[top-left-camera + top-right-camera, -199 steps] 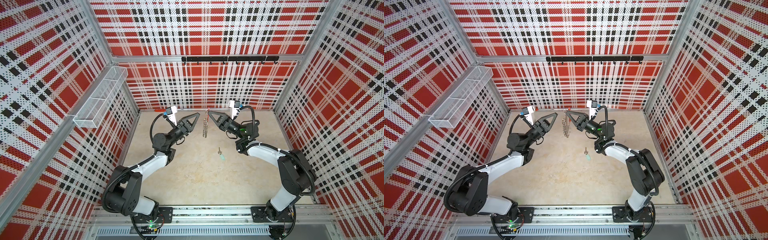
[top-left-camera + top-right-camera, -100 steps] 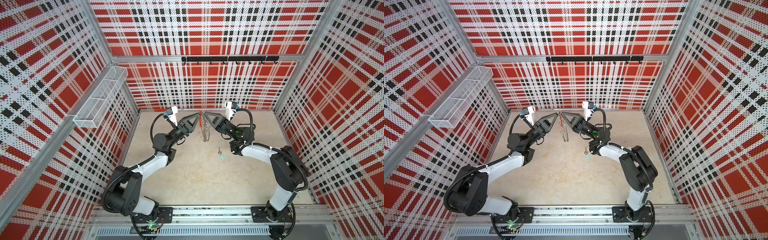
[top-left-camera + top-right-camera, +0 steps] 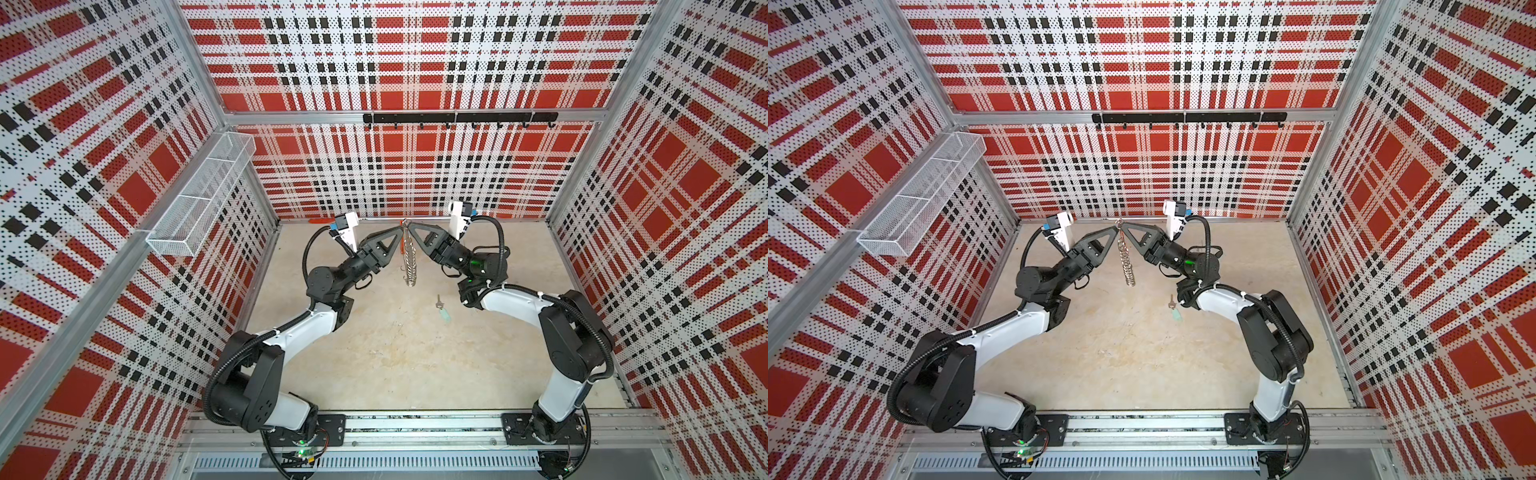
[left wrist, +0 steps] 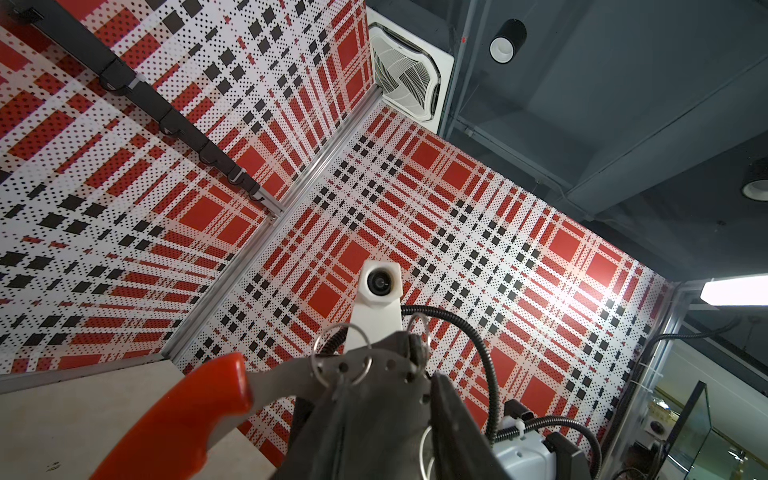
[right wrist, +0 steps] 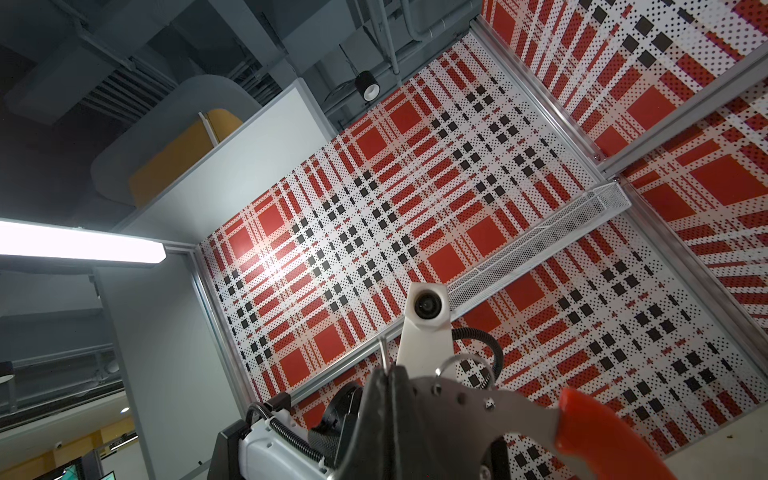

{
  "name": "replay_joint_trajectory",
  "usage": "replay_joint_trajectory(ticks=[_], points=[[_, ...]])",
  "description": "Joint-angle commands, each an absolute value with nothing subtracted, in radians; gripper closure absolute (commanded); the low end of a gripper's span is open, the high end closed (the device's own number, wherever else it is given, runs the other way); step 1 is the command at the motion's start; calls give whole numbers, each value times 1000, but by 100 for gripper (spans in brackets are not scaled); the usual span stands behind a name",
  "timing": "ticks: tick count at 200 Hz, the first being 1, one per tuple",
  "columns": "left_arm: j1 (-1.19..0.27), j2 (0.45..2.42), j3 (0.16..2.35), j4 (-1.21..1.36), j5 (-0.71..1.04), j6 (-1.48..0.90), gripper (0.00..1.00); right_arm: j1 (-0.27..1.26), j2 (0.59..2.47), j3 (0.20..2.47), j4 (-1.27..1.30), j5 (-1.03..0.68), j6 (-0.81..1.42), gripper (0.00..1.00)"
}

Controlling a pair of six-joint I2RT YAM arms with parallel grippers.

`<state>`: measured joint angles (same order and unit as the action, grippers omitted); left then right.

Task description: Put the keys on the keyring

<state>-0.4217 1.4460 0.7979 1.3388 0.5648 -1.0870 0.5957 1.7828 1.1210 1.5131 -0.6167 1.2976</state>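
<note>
Black-fingered right gripper: closed, both fingers pressed flat on the perforated metal band of the keyring; in the right wrist view the band emerged from between the fingers and ran out to the red plastic section. The left gripper had its tip set against the same top part of the keyring from the opposite side, just beside the right gripper's tip; whether it clamped the band or stood off it could not be told from any view. In both top views the two grippers met tip to tip, raised above the table near the back wall. The keyring hung down from the tips, edge-on to the camera head, with its small wire loops stacked along its length. The keys, one dark key joined to a pale teal tag, lay flat on the table, apart from the keyring, nearer the front and on the right arm's side. Neither gripper touched them. A white wire basket was mounted on the left wall and a black hook rail on the back wall; all walls were perforated panels in red, black and white plaid
</note>
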Motion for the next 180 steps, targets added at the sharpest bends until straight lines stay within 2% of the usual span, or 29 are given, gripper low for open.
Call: replay_joint_trajectory(ticks=[1, 61, 119, 180], points=[[-430, 1429, 841, 1370, 578, -1067, 63, 606, 1785, 1152, 1555, -623, 1301, 100], [-437, 1445, 851, 1373, 581, -1069, 64, 607, 1789, 1150, 1556, -634, 1301, 100], [-448, 1470, 865, 1374, 586, -1067, 72, 611, 1784, 1155, 1549, -641, 1295, 100], [-456, 1482, 868, 1374, 590, -1066, 91, 616, 1779, 1155, 1534, -645, 1283, 100]])
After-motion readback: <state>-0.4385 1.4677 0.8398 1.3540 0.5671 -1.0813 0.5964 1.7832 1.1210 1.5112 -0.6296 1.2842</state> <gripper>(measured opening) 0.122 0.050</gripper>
